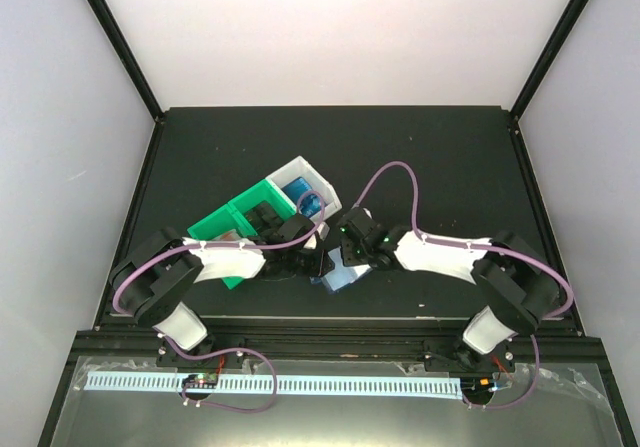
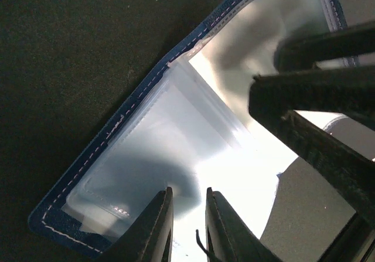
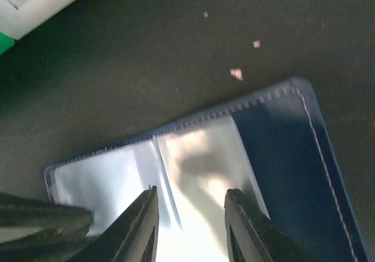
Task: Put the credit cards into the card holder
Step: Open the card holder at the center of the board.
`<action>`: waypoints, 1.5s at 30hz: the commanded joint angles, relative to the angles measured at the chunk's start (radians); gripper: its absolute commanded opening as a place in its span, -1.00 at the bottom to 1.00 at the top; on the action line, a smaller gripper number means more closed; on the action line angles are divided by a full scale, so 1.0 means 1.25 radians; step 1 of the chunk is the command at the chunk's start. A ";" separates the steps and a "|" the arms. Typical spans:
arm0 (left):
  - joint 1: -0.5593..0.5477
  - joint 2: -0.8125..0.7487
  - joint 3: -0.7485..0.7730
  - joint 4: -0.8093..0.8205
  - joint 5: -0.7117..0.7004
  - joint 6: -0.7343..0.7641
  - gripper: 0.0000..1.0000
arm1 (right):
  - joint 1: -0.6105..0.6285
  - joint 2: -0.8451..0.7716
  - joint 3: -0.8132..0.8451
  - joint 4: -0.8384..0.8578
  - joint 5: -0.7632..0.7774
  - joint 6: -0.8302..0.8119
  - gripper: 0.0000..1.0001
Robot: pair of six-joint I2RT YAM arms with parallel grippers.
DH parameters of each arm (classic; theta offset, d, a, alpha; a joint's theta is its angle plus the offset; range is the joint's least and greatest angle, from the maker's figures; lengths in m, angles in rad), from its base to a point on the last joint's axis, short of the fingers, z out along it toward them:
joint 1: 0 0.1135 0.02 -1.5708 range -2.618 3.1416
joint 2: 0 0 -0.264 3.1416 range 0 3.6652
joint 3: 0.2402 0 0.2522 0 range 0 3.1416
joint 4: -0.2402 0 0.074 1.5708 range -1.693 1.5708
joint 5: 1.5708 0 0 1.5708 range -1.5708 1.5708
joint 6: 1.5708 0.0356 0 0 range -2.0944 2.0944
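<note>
Card holder open flat, sleeves up — beneath both grippers. Right gripper parted beside centre fold; left gripper near-closed at sleeve edge, grip unclear. Credit cards in white bin, left arm nearer.

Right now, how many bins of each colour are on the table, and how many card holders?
Green bin: 1
White bin: 1
Card holder: 1
Total: 3
</note>
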 commanded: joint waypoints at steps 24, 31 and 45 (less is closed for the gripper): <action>0.141 -0.256 0.227 -0.558 -0.321 0.237 -0.04 | 0.056 0.104 0.007 -0.117 0.129 -0.163 0.54; 0.196 -0.273 0.186 -0.682 -0.360 0.052 -0.07 | 0.056 0.120 0.004 -0.087 0.076 -0.169 0.54; 0.253 -0.159 0.207 -0.559 -0.274 0.106 -0.06 | 0.054 0.152 0.007 -0.068 0.055 -0.153 0.54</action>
